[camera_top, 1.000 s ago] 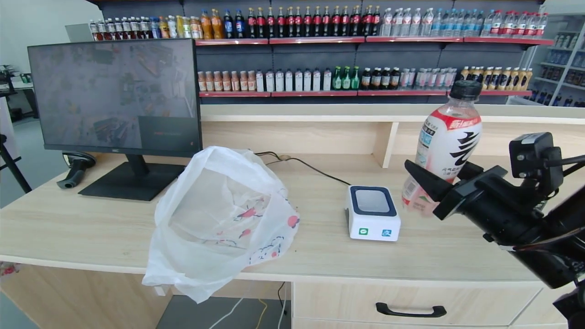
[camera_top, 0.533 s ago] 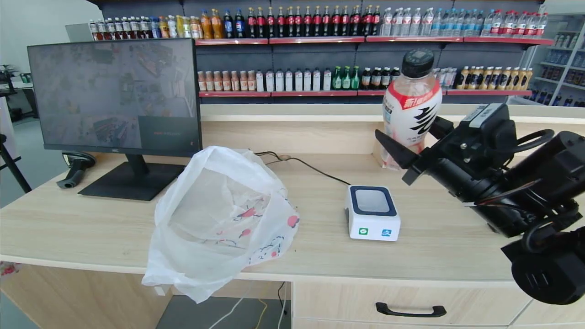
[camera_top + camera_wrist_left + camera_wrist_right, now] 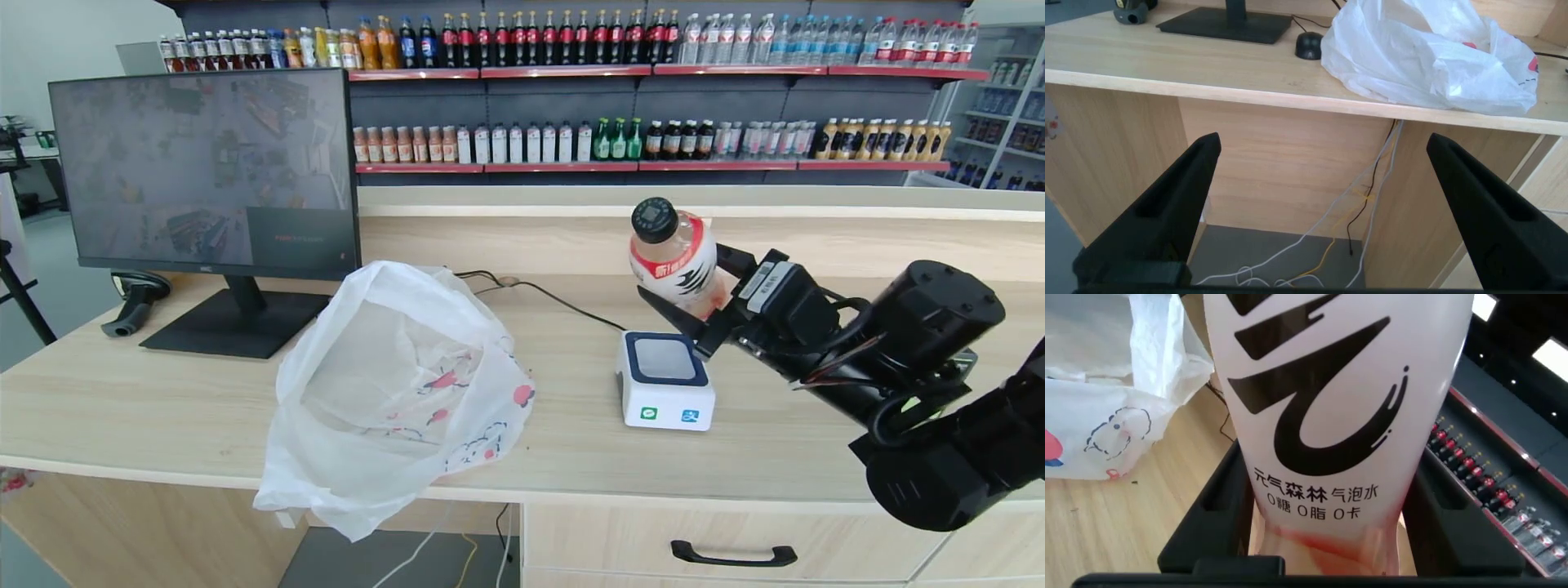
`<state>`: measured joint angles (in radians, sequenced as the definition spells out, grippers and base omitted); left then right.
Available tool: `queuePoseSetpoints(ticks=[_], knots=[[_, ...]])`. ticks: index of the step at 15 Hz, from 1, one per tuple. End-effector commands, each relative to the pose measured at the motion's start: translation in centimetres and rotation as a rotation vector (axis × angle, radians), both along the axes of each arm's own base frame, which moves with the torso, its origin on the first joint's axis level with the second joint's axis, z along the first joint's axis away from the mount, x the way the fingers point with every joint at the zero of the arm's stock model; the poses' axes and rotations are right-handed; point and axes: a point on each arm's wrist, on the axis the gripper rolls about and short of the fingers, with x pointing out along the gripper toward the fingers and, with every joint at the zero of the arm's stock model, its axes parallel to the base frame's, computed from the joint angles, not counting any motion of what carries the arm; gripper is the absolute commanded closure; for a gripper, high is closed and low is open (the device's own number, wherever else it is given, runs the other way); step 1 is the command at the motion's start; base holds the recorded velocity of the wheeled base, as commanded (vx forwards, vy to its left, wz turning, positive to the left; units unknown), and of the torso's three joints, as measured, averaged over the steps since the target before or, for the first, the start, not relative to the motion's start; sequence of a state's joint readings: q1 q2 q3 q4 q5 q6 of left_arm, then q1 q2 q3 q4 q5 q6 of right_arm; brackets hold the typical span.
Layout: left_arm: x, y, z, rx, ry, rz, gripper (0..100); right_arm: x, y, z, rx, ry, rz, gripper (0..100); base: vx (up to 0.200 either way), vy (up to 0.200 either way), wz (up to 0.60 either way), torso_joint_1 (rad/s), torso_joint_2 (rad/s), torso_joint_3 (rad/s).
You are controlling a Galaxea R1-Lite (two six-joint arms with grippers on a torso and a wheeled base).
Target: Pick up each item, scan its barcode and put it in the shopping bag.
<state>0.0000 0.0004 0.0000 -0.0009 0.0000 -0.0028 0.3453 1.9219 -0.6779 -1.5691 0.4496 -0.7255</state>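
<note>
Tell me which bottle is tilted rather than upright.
The black-capped bottle in the right gripper, leaning near the scanner; the shelf bottles all stand upright.

Head camera looks forward and down over the counter (image 3: 122,408). Left wrist camera sits low, facing the counter front. Right wrist camera close on the bottle (image 3: 1331,392). All share the bag (image 3: 392,384).
</note>
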Motion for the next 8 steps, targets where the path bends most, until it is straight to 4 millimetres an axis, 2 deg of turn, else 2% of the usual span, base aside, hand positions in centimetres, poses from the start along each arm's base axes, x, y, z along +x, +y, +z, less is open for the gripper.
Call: queuePoseSetpoints(ticks=[1,8], knots=[[0.0,0.0,0.0,0.000,-0.001,0.000,0,0.8,-0.3,-1.3,-0.026,0.026,0.002,100,0.000,0.000,0.00,0.000,0.00,0.000],[0.0,0.0,0.0,0.000,-0.001,0.000,0,2.4,-4.4,-3.8,-0.196,-0.018,0.104,100,0.000,0.000,0.00,0.000,0.00,0.000]])
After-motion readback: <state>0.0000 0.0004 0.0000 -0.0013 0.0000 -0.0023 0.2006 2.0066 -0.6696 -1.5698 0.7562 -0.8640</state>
